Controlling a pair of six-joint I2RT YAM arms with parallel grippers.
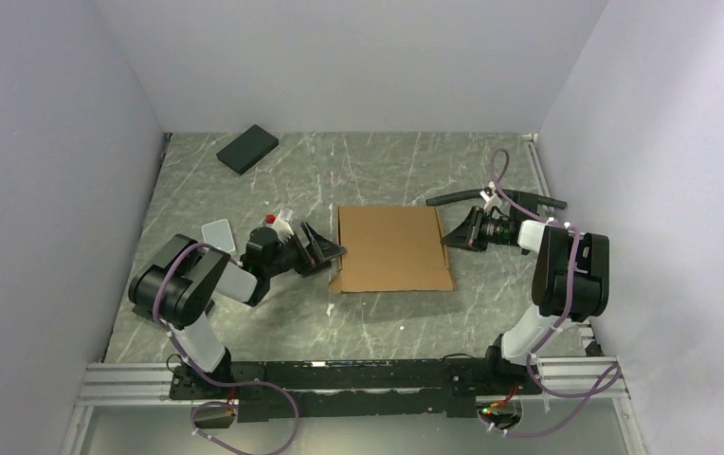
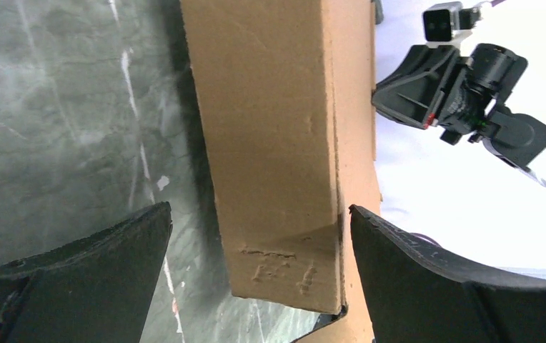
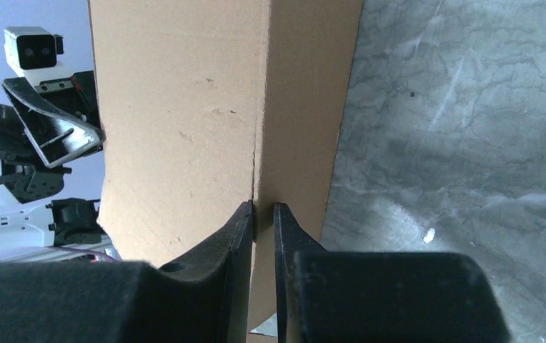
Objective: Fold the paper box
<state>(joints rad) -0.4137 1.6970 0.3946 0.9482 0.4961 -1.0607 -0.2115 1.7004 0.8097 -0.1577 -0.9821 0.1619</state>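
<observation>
- On a grey marbled table (image 1: 387,322), the brown corrugated-cardboard paper box (image 1: 391,248) is clamped at one edge by the right gripper (image 3: 263,213).
- Opposite, the left gripper (image 2: 259,209) is held spread wide.

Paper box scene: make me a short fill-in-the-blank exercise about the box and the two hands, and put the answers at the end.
1. The right hand is ___ on one edge of the paper box.
2. The left hand stands ___, with the box's opposite edge between its jaws.
3. The box's colour is ___.
Missing words: shut; open; brown.
</observation>
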